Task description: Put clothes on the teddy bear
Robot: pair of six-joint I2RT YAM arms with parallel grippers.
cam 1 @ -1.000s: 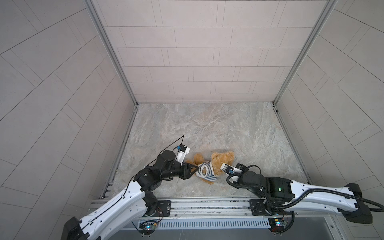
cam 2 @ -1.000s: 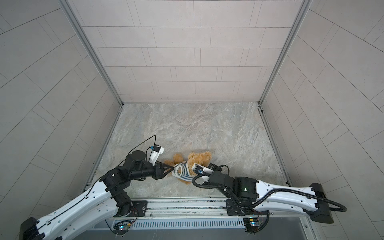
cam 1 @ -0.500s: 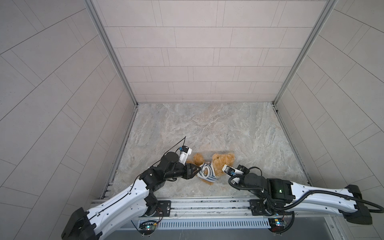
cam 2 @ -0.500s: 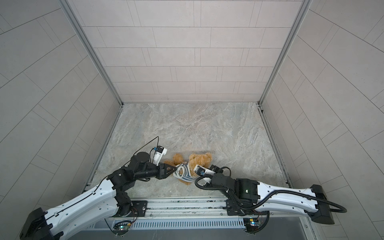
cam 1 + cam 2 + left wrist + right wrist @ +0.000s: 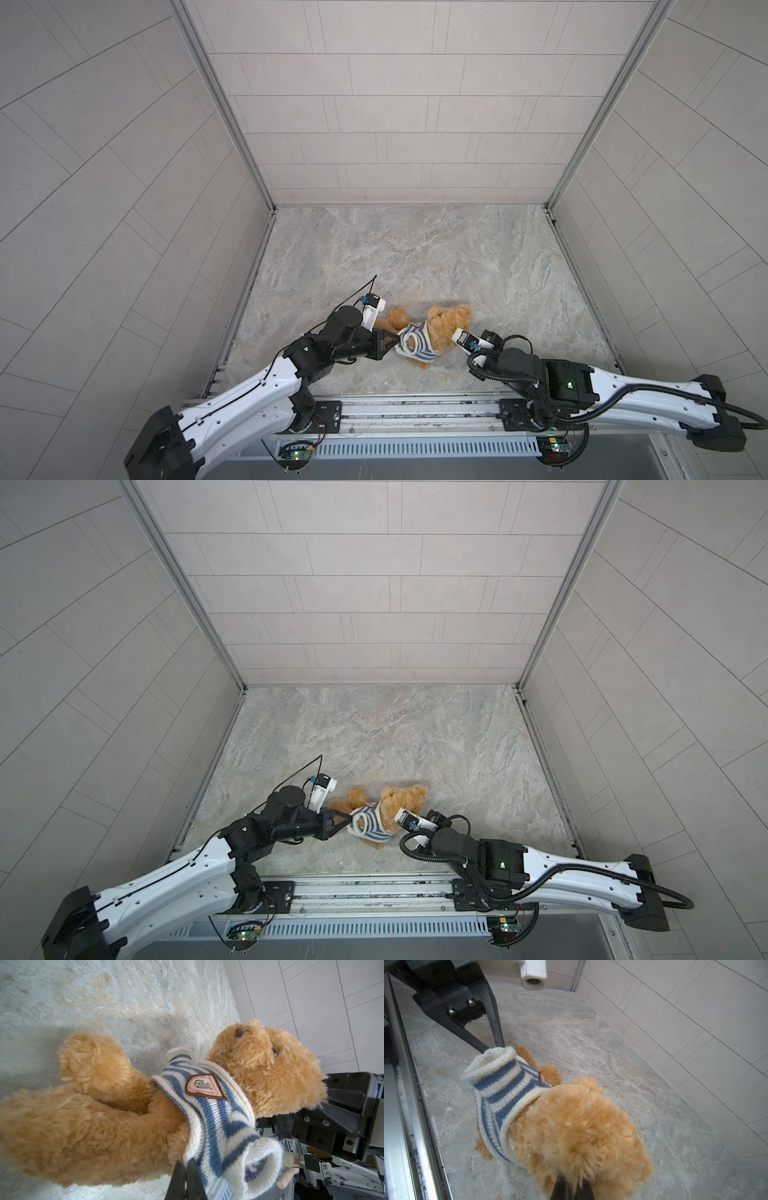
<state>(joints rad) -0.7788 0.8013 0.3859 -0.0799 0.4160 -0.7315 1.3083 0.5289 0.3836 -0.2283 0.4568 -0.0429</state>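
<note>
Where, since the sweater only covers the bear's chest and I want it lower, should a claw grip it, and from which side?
Probably the cream hem of the sweater where it crosses the belly of the teddy bear, approached from the leg side. That edge is a thick free rib over bare fur, and the right claw pinches the head, so a legward pull would be braced.

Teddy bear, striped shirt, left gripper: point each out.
teddy bear (image 5: 451, 321): in a top view, on its head.
striped shirt (image 5: 209, 1113): left wrist view, on the chest panel below the badge.
left gripper (image 5: 395, 340): in a top view, at the fingertips, shut on the shirt's rolled edge.
</note>
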